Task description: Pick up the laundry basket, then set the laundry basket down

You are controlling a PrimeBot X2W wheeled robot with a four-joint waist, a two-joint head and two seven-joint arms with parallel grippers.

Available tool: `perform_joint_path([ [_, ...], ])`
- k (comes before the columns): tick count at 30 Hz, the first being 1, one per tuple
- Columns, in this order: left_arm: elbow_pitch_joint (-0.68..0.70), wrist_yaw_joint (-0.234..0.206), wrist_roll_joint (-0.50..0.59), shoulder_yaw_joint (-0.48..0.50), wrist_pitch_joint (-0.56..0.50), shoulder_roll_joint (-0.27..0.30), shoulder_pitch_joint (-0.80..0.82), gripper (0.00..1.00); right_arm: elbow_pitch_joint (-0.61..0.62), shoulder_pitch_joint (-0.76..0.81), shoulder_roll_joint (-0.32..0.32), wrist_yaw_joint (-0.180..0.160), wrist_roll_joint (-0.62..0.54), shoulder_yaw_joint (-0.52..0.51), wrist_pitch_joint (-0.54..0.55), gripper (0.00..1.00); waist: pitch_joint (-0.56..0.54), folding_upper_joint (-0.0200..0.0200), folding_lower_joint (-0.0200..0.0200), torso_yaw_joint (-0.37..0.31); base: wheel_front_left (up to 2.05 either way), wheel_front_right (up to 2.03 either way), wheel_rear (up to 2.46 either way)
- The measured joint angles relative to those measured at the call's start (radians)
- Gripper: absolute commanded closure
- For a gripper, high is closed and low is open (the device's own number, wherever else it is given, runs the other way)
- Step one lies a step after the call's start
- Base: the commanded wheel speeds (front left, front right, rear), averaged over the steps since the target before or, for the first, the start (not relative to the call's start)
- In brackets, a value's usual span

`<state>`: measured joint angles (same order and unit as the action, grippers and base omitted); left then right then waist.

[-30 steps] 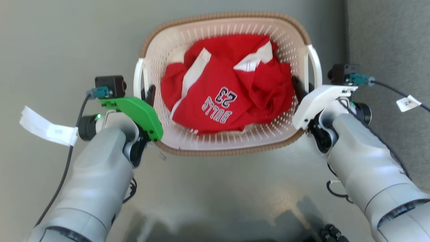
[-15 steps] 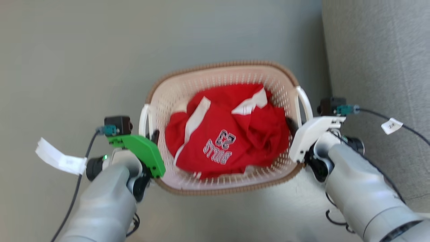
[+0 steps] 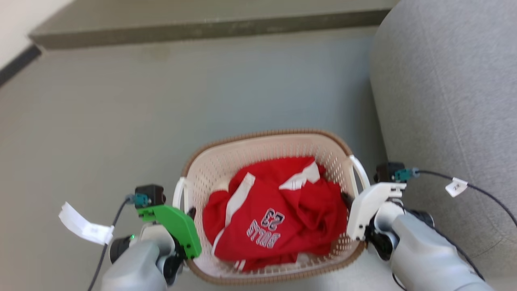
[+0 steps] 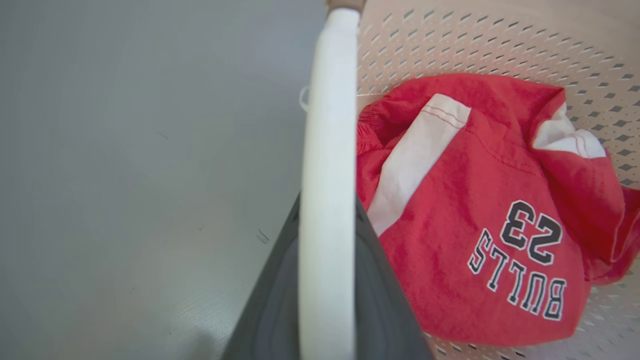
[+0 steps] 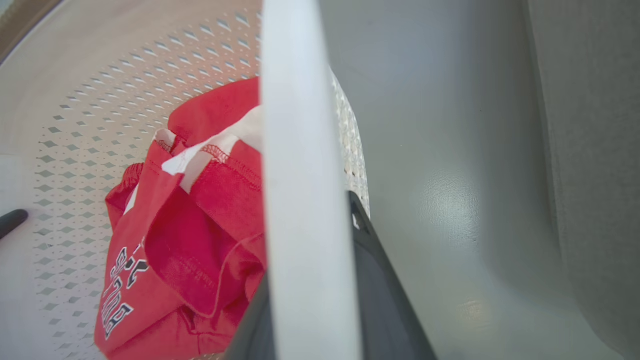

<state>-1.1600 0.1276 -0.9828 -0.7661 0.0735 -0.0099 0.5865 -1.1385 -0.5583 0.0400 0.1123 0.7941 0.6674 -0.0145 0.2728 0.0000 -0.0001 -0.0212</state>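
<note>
The laundry basket [image 3: 226, 161] is cream with perforated walls and a brown woven-look rim, and it sits low in the head view with a red "BULLS 23" jersey [image 3: 278, 218] inside. My left gripper [image 3: 186, 212] is shut on the basket's white left handle [image 4: 327, 175], and a dark finger [image 4: 270, 310] shows beside the handle in the left wrist view. My right gripper [image 3: 346, 199] is shut on the white right handle [image 5: 300, 175], with a dark finger [image 5: 385, 300] beside it. I cannot tell whether the basket's bottom touches the floor.
Grey floor [image 3: 161, 101] stretches ahead and to the left of the basket. A grey upholstered sofa [image 3: 444, 101] stands close on the right, near my right arm. A low dark step [image 3: 202, 28] runs along the far edge, with a pale wall corner [image 3: 24, 20] at the far left.
The head camera has moved: the basket and both grippers now sit lower and smaller in the picture, and more floor, the sofa and the far step show. Both grips hold unchanged.
</note>
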Motion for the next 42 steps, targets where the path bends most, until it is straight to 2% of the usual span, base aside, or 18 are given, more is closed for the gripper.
perform_joint_path([
  [18, 0.002, 0.000, -0.051, -0.042, -0.030, 0.000, -0.097, 1.00, 0.000, 0.093, 0.001, -0.009, 0.052, 0.056, 0.056, 1.00, -0.209, 0.0000, -0.0001, -0.018, 0.00, 0.00, 0.00],
  [42, 0.016, -0.024, -0.079, -0.076, -0.046, 0.003, -0.098, 1.00, -0.004, 0.095, 0.008, -0.009, 0.089, 0.089, 0.070, 1.00, -0.209, 0.0000, 0.0000, -0.022, 0.00, 0.00, 0.00],
])
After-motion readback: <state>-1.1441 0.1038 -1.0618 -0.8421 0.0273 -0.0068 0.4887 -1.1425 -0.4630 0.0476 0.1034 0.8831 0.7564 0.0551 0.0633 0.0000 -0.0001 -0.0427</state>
